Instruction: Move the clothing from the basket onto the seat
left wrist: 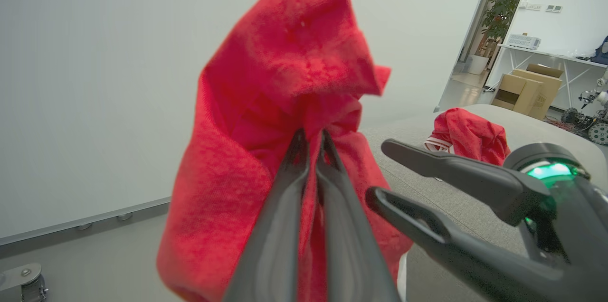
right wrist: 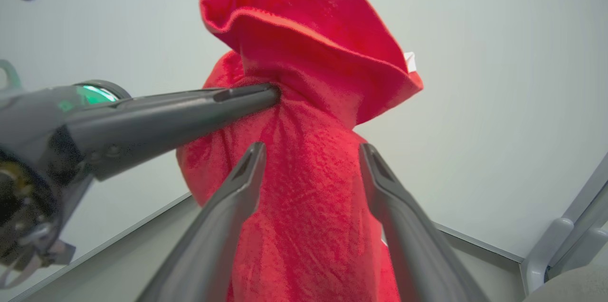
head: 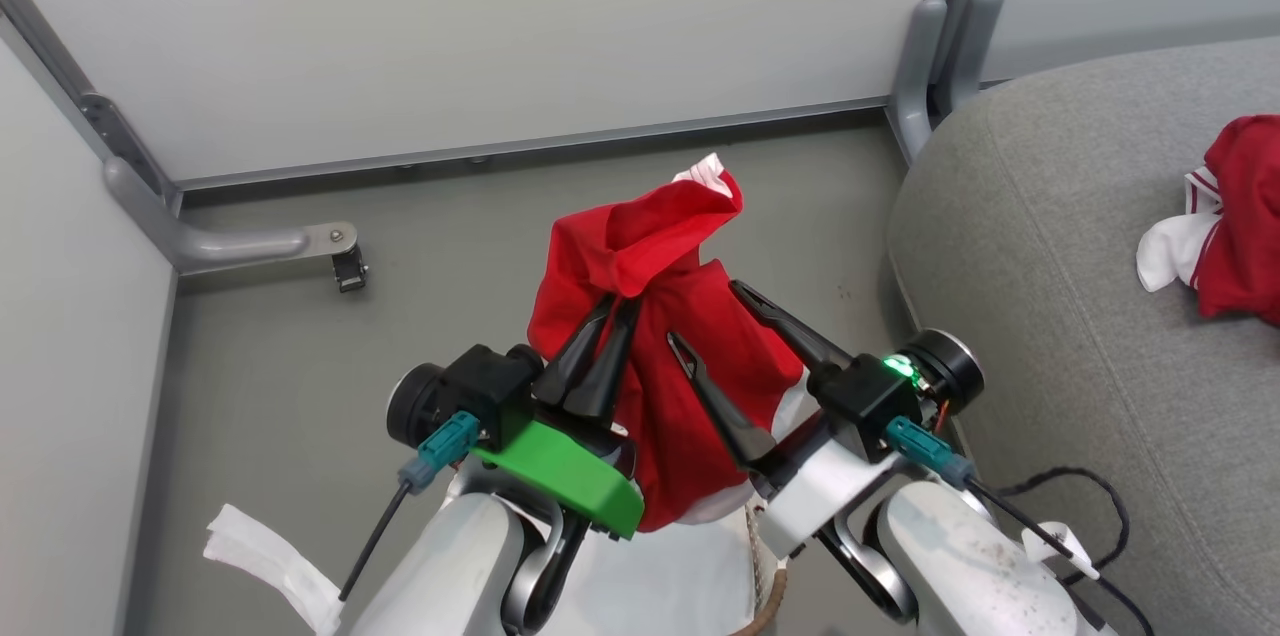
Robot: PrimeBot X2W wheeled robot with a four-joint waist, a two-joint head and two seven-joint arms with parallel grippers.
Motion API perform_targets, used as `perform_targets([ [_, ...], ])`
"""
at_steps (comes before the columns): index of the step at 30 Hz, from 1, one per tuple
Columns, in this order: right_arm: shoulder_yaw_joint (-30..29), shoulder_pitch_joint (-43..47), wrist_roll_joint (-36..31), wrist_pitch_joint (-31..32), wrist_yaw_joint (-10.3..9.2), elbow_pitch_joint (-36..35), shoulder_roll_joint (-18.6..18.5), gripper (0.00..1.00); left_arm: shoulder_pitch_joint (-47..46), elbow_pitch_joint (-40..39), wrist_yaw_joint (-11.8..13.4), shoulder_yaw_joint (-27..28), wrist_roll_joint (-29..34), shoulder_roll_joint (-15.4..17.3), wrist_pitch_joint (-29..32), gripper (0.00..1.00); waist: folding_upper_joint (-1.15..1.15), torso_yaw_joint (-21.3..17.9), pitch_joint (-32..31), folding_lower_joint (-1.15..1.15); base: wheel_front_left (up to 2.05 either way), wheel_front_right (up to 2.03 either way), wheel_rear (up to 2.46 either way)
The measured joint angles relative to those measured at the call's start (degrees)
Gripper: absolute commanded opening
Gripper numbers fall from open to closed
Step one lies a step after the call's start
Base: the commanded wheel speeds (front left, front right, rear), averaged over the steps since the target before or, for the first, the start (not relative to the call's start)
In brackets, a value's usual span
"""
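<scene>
Left gripper (head: 610, 304) is up, its fingers pinching a bunched red garment (head: 640, 236) that hangs in the air above the grey floor (head: 300, 366). Just right of it, the right gripper (head: 704, 312) has its fingers spread wide at the cloth, clamping nothing. Far right, a second red garment (head: 1245, 216) lies on the grey seat (head: 1040, 296).

Two red garments (head: 650, 346) (head: 1245, 216), one grey seat (head: 1050, 296), one basket (head: 768, 588), two tools (head: 621, 306) (head: 703, 311)
</scene>
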Motion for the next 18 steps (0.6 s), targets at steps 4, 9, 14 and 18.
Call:
perform_targets([
  [4, 3.3, -4.0, -1.8, 0.0, 0.0, 3.4, -0.1, 1.0, 0.0, 0.1, 0.2, -1.2, -0.8, 0.0, 0.0, 0.0, 0.0, 0.9, 0.1, 0.0, 0.0, 0.0, 0.0],
  [9, 5.4, -6.3, -2.7, 0.0, 0.0, 9.2, 0.6, 1.0, 0.1, -0.1, 0.5, -2.7, -1.7, 0.0, 0.0, 0.0, 0.0, 1.8, 0.3, 0.0, 0.0, 0.0, 0.0],
  [14, 5.4, -7.1, -3.4, 0.0, 0.0, 12.6, 1.3, 1.0, 0.0, -0.5, 0.9, -3.7, -3.0, 0.0, 0.0, 0.0, 0.0, 2.5, 0.6, 0.0, 0.0, 0.0, 0.0],
  [18, 6.2, -7.1, -1.3, 0.0, 0.0, 13.7, 1.4, 0.19, -0.1, -0.8, 1.0, -4.8, -3.9, 0.0, 0.0, 0.0, 0.0, 3.0, 0.9, 0.0, 0.0, 0.0, 0.0],
])
